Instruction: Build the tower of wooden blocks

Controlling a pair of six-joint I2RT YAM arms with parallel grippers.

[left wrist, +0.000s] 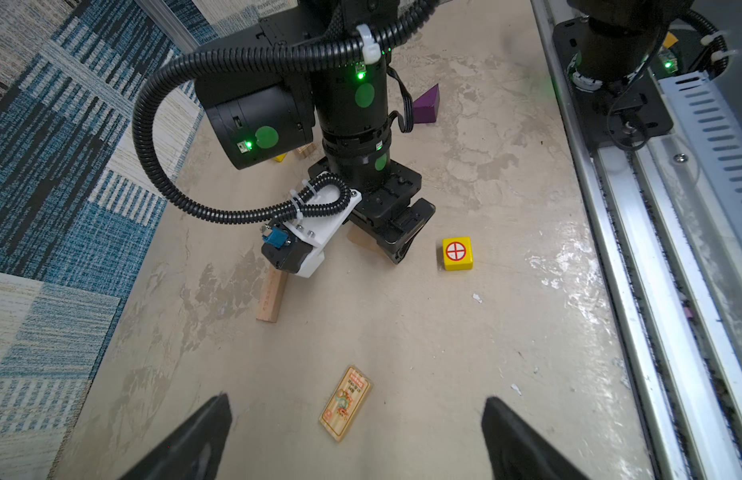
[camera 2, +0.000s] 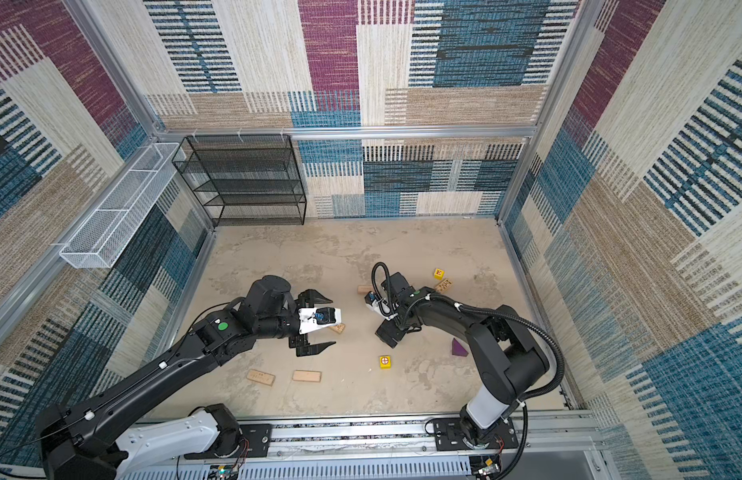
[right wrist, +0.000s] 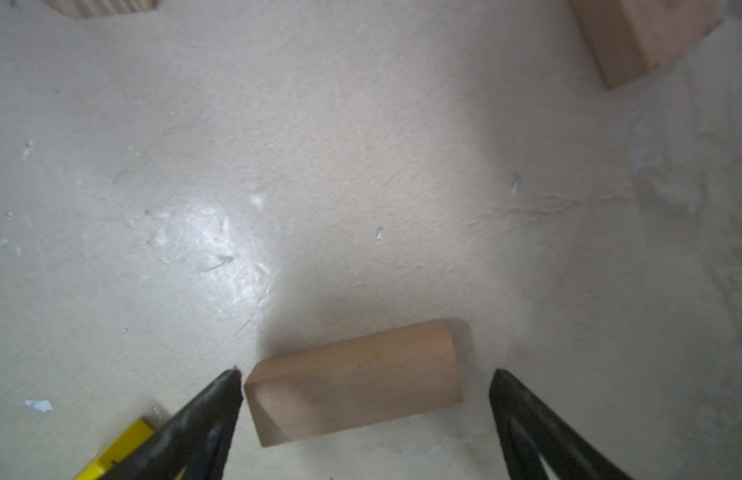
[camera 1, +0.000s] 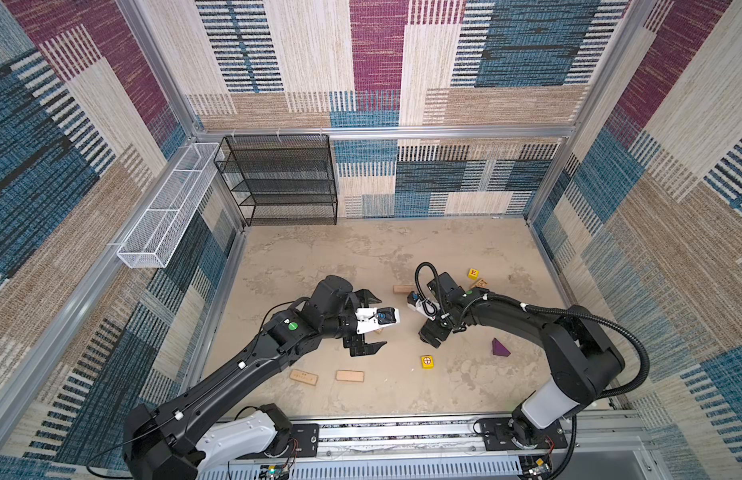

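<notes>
My right jaws stand released with the plank point(right wrist: 354, 382) lying between their tips, its long axis running from tip to tip, one end just beside one tip.

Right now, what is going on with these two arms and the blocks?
No tower yet: the blocks lie scattered on the table. The right gripper is low and open, its jaws on either side of a plain plank on the table. The left gripper hangs open above a printed plank. Two cubes and the wedge lie apart, untouched.
</notes>
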